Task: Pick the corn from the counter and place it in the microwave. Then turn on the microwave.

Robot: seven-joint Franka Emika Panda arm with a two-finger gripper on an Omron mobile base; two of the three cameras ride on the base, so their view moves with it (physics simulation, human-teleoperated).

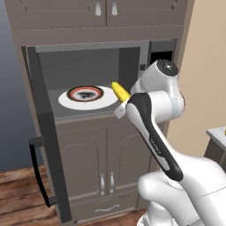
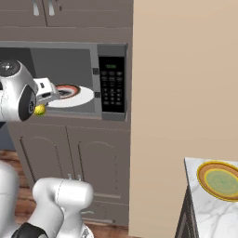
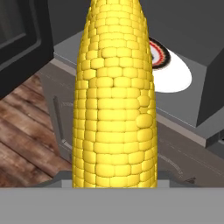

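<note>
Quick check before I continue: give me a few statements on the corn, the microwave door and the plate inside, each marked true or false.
1. The corn is held in the tool. True.
2. The microwave door is shut. False: it is swung open to the left.
3. The corn already lies on the white plate. False: it is held at the microwave's opening, off the plate.
4. A dark-rimmed round dish sits on the white plate. True.
5. The keypad panel is right of the cavity. True.
</note>
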